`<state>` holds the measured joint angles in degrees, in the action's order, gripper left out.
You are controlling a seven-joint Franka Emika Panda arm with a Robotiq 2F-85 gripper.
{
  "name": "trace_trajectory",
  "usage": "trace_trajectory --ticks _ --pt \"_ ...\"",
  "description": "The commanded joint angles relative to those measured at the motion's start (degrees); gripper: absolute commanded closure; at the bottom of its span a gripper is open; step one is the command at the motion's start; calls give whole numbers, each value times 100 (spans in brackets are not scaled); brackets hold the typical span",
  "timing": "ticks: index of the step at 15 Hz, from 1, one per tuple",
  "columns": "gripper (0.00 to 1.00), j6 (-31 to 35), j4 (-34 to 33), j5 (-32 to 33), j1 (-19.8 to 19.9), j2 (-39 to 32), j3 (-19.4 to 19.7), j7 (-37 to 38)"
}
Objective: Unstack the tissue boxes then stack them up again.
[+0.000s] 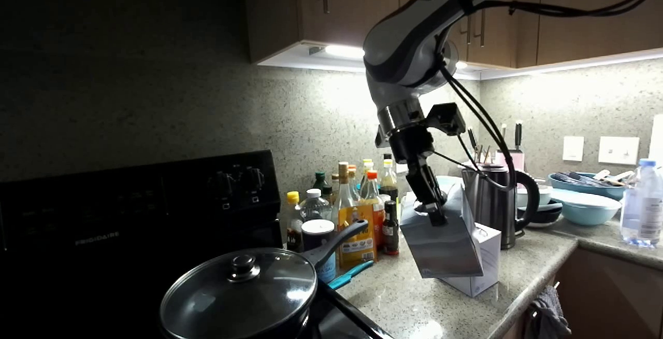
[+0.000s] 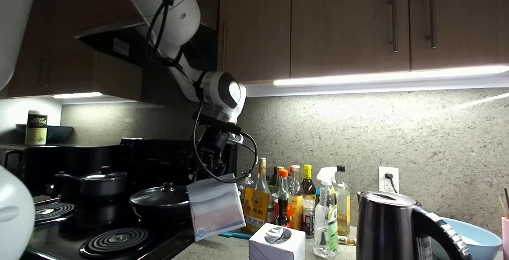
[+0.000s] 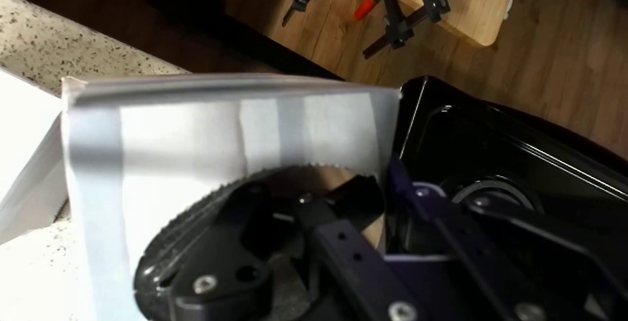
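Two pale tissue boxes are apart. My gripper (image 1: 437, 215) is shut on the wall of one tissue box (image 1: 443, 253), which hangs tilted. In the wrist view, one finger of the gripper (image 3: 385, 192) is inside the round opening of the held tissue box (image 3: 181, 134) and the other is outside its wall. The held box also shows tilted in an exterior view (image 2: 216, 208). The second tissue box (image 1: 489, 258) stands upright on the counter, partly hidden behind the held one; it also shows in an exterior view (image 2: 277, 242) and at the wrist view's left edge (image 3: 24, 164).
A steel kettle (image 1: 489, 199) stands close behind the standing box. Several bottles (image 2: 290, 196) and a spray bottle (image 2: 326, 216) line the wall. A lidded pan (image 1: 238, 292) sits on the black stove beside the counter (image 1: 538, 261). A teal knife (image 1: 352, 275) lies near the bottles.
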<state>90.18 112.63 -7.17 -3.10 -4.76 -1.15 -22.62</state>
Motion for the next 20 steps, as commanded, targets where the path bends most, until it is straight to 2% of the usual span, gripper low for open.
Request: trace_trajectory --ticks 1,3,13,17,19,20 --pt "96 -16 -18 4 58 2 -70 7" --pt "97 138 23 -105 47 -15 -84 60" --pt "95 1582 -80 -1002 345 -1174 -59 87" --pt "96 1970 41 -1428 532 -1229 -43 295" --pt "96 2186 116 -1384 540 -1156 -30 411" --pt "71 2238 138 -1346 540 -1119 -35 485"
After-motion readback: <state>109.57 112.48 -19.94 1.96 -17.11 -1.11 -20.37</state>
